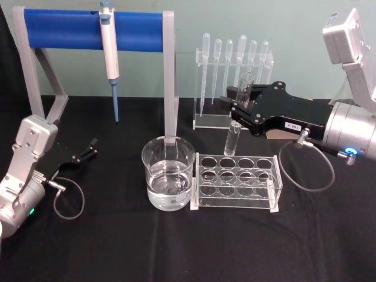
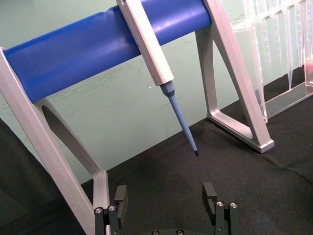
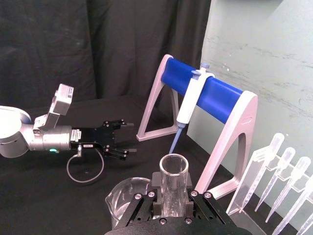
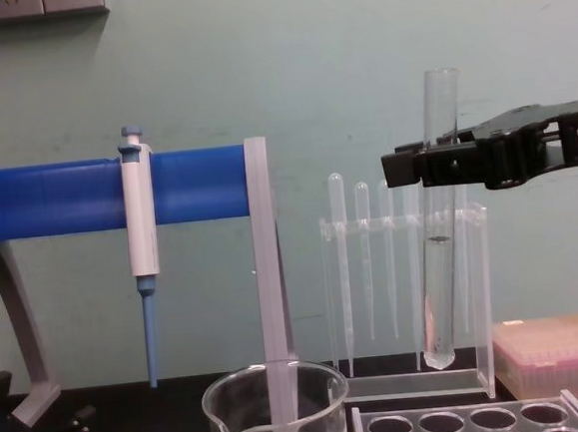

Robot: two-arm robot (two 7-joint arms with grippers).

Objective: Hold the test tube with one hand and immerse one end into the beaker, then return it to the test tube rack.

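clamped upright in right gripper (image 1: pixel 238 100): test tube (image 1: pixel 233 138), above rack (image 1: pixel 276 183) | beaker (image 1: pixel 147 163) down-left of tube's lower end, centre frame | parked lower left, jaws apart: left gripper (image 1: pixel 89 150)

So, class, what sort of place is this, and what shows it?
Probably a lab bench: a hanging pipettor, a glass beaker, and a test tube held by the right gripper. The left gripper sits open on the left.
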